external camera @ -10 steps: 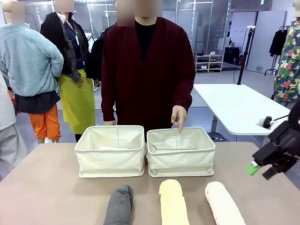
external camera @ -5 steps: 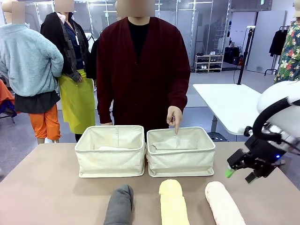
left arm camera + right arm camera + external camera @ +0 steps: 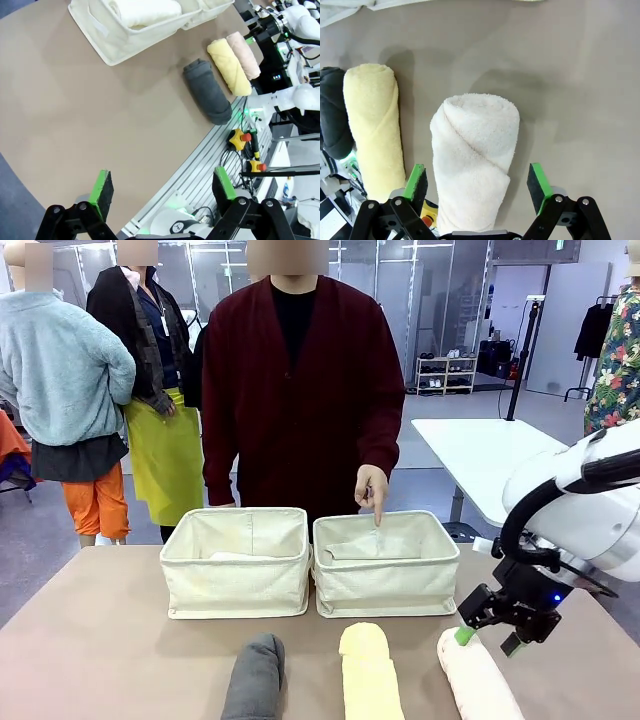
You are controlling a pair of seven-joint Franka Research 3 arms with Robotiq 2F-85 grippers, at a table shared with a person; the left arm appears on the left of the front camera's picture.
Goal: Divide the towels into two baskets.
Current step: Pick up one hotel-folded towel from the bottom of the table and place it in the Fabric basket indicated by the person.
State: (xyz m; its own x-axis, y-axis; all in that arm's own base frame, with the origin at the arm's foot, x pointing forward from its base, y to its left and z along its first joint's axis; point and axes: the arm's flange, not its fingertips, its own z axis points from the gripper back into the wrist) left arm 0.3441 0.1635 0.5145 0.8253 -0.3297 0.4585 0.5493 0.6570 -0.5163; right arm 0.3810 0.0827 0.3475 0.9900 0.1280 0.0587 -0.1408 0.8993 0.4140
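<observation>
While my right claw (image 3: 487, 638) hangs open over the pink towel (image 3: 478, 680), pads flanking its far end, my left claw (image 3: 162, 186) is spread wide above the table (image 3: 75, 100) edge. Yellow towel (image 3: 368, 670) and grey towel (image 3: 255, 675) lie beside the pink. White towel (image 3: 145, 10) is in the left basket (image 3: 235, 585). A person's hand (image 3: 372, 490) points into the right basket (image 3: 385, 585).

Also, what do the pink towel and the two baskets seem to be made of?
Pink towel: probably terry cotton, matt and fluffy; a fuzzy pile shows along its rolled end. Left basket and right basket: likely cream canvas or similar woven cloth, matt; soft folded rims and seams suggest fabric, not plastic.
</observation>
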